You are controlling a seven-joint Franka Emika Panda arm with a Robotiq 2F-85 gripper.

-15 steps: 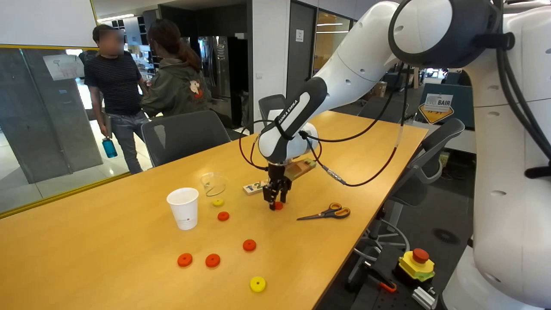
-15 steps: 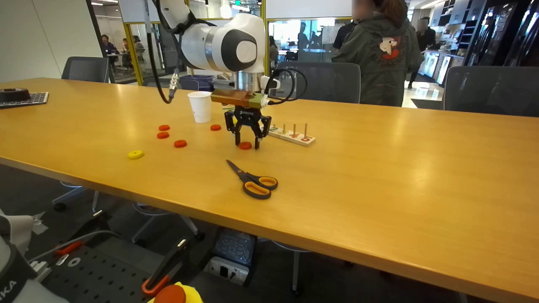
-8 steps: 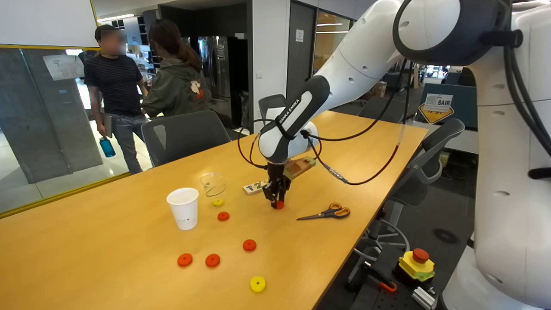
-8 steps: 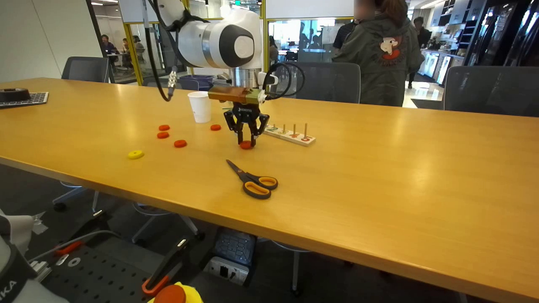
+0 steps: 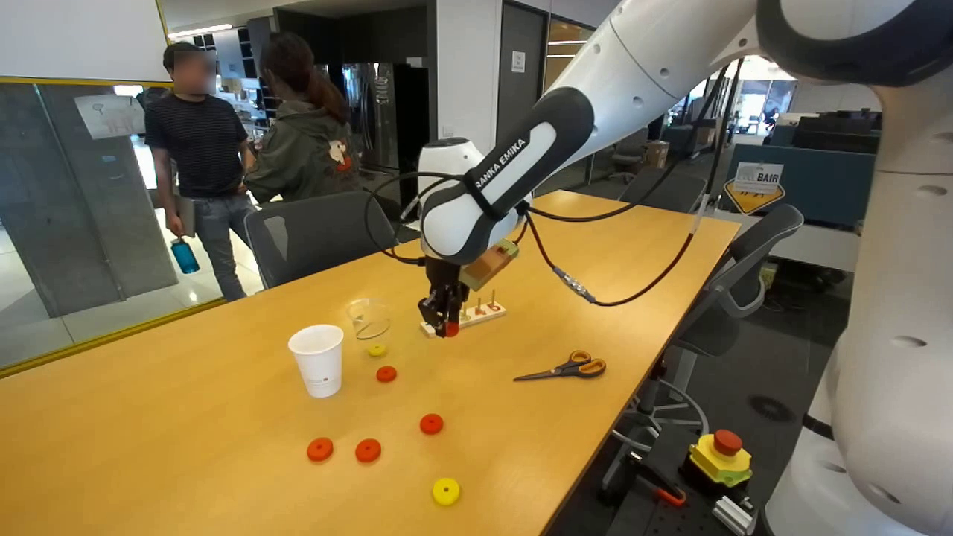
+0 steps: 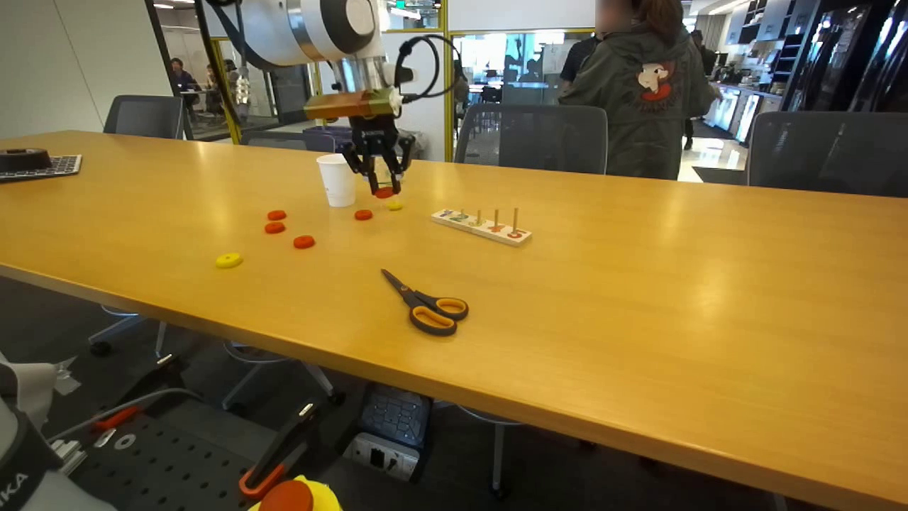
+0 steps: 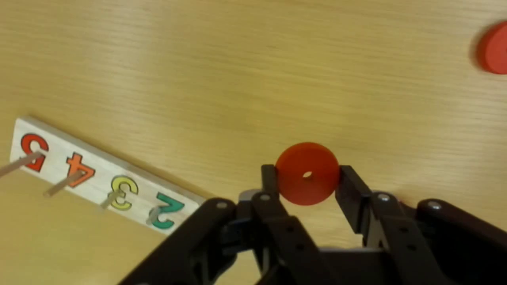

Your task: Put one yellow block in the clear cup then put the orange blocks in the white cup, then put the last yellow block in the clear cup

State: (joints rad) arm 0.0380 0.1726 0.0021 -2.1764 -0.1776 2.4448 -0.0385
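Note:
My gripper (image 7: 307,176) is shut on an orange block (image 7: 305,190), a flat disc with a small centre hole, pinched edge to edge between the fingertips. In both exterior views this block hangs above the table. Several more orange blocks (image 5: 368,450) lie loose on the tabletop. The white cup (image 5: 316,365) stands upright, with the clear cup (image 5: 370,320) behind it. In an exterior view my gripper (image 6: 385,186) partly covers the clear cup. One yellow block (image 5: 377,350) rests inside the clear cup; another yellow block (image 5: 446,491) sits apart, nearer the table edge.
A wooden number board with upright pegs (image 6: 482,228) lies close by the gripper. Scissors with orange-trimmed handles (image 5: 569,368) lie toward the table's edge. Chairs (image 5: 320,238) line the far side, where two people stand. A keyboard (image 6: 64,167) is on the table too.
The jaws closed on the orange block beside the scissors. The arm then lifted it off the table and carried it toward the cups. Everything else on the table stayed put.

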